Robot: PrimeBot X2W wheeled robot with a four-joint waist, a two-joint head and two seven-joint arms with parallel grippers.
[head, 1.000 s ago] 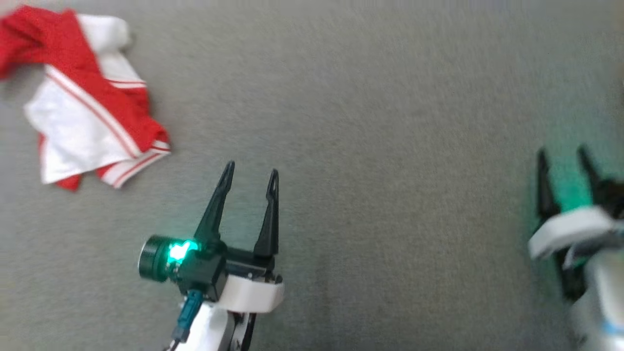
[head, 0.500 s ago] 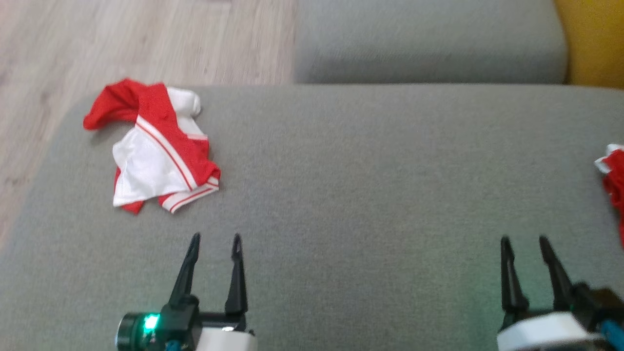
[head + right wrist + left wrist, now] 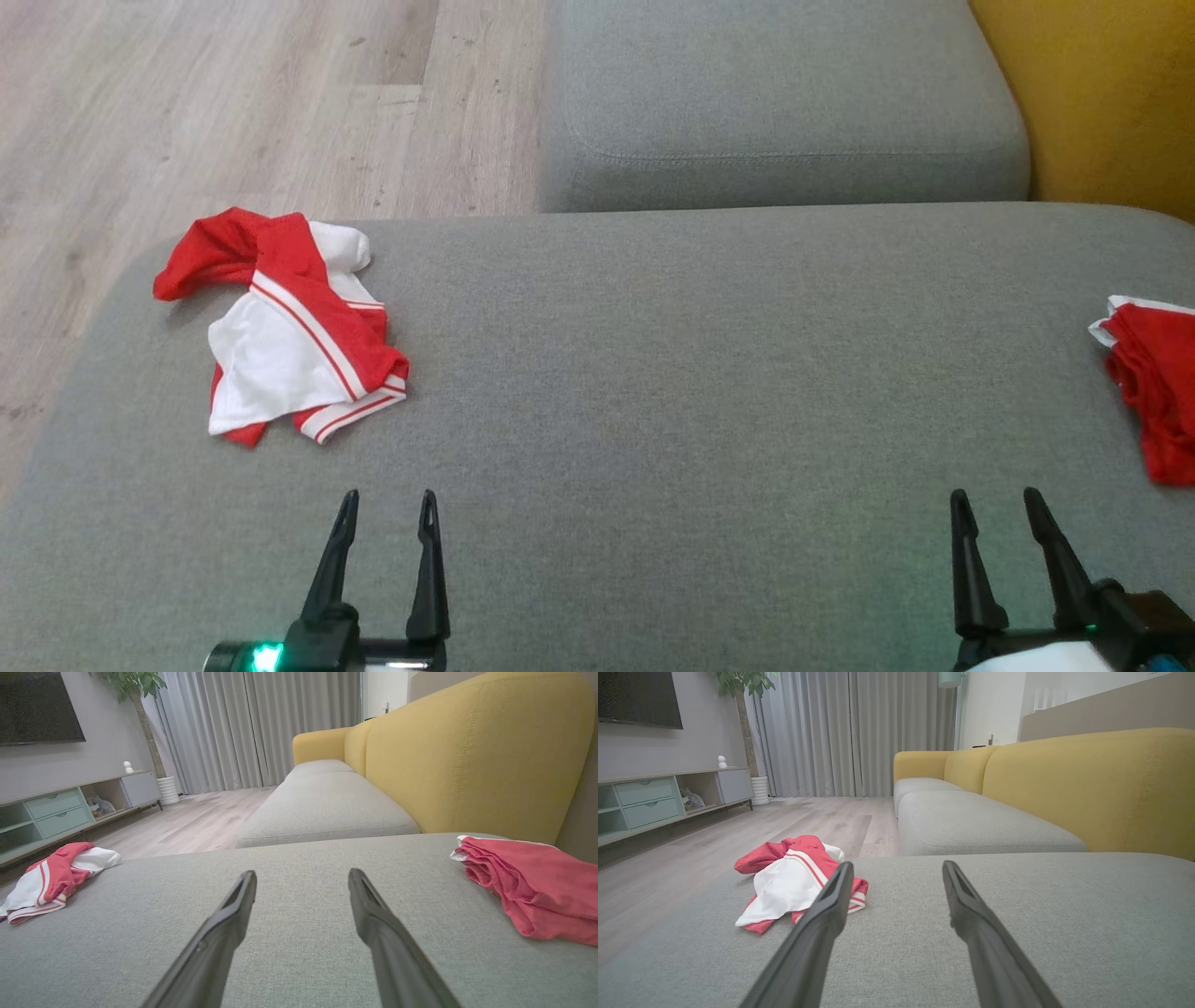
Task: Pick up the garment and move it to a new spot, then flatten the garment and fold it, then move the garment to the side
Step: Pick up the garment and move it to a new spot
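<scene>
Fabric this thin looks light, limp and slippery: pinch the crumpled garment, lying at the cushion's far left corner, by a bunched fold near its striped hem. Your left gripper and right gripper both gape wide, holding nothing.

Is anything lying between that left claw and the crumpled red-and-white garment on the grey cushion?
Nothing visible. Only bare grey sofa cushion lies between the open left gripper and the crumpled red-and-white garment, which sits ahead to its left.
</scene>
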